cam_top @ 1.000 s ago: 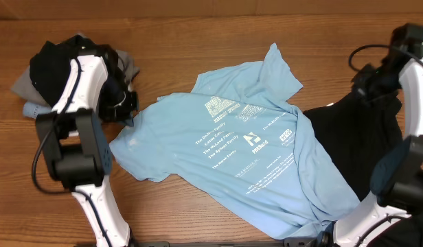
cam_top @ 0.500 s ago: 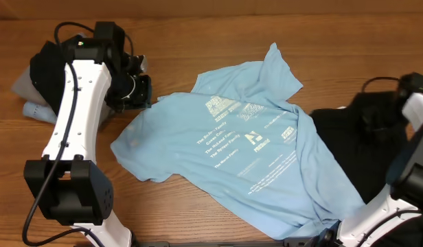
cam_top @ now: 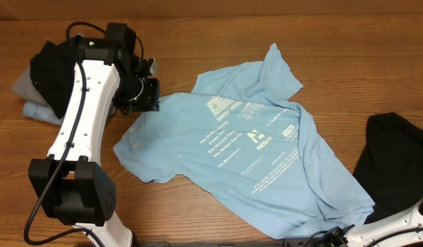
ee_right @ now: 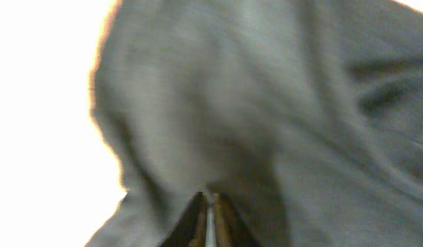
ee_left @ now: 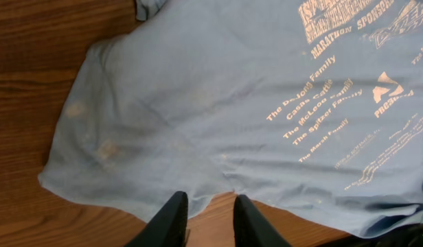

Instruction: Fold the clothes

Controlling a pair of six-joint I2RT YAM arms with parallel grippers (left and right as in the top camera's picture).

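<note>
A large light blue T-shirt (cam_top: 253,151) with white lettering lies spread face up across the middle of the table. My left gripper (cam_top: 151,96) hovers over its upper left edge. In the left wrist view this gripper (ee_left: 210,206) is open, with bare wood between its fingers and the T-shirt (ee_left: 218,103) just ahead. A black garment (cam_top: 397,161) lies at the right edge, touching the T-shirt. My right gripper (ee_right: 210,202) is shut on this dark fabric (ee_right: 266,103), which bunches at its tips. The overhead view does not show the right gripper.
A pile of other clothes (cam_top: 43,68), black on top with grey (cam_top: 20,86) and blue (cam_top: 36,110) beneath, sits at the far left behind the left arm. The right arm's base link (cam_top: 397,226) stands at the bottom right corner.
My left gripper let go, opened and moved right along the T-shirt's upper left edge. The right arm pulled the black garment to the right edge.
</note>
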